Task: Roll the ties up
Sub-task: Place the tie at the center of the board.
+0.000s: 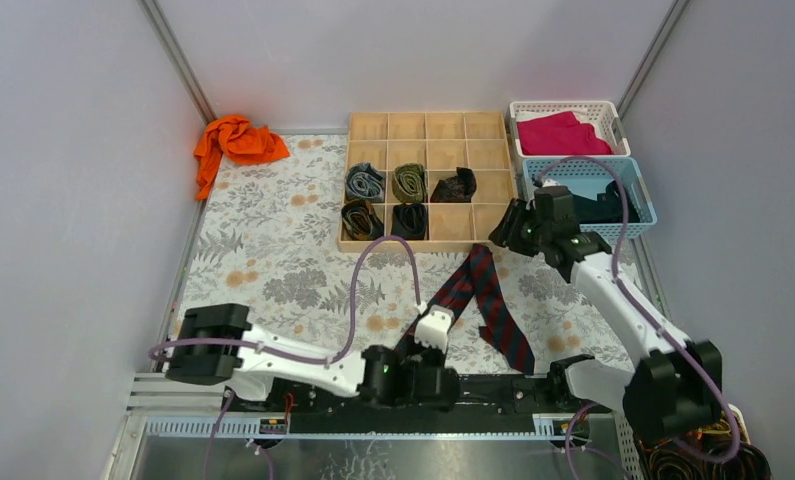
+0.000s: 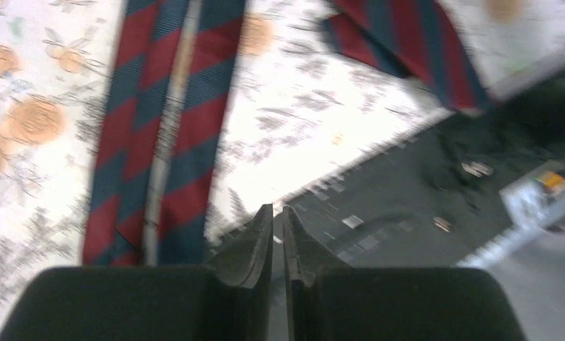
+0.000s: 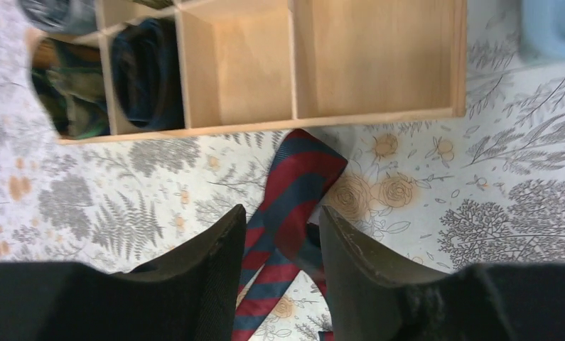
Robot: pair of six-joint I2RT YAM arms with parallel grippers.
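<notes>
Five rolled ties (image 1: 410, 182) — perhaps; one striped tie (image 1: 488, 295); two baskets (image 1: 568, 128).

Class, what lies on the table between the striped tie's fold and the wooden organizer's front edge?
Only bare floral tablecloth separates striped tie from organizer, in the right wrist view.

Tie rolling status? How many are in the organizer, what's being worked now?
Done: five rolled ties sit in the wooden organizer, the other cells empty. In hand: the striped tie lies folded flat on the mat, unrolled. The right gripper is open above its fold; the left gripper, nearly shut, holds nothing. Left: rolling and storing it.
</notes>
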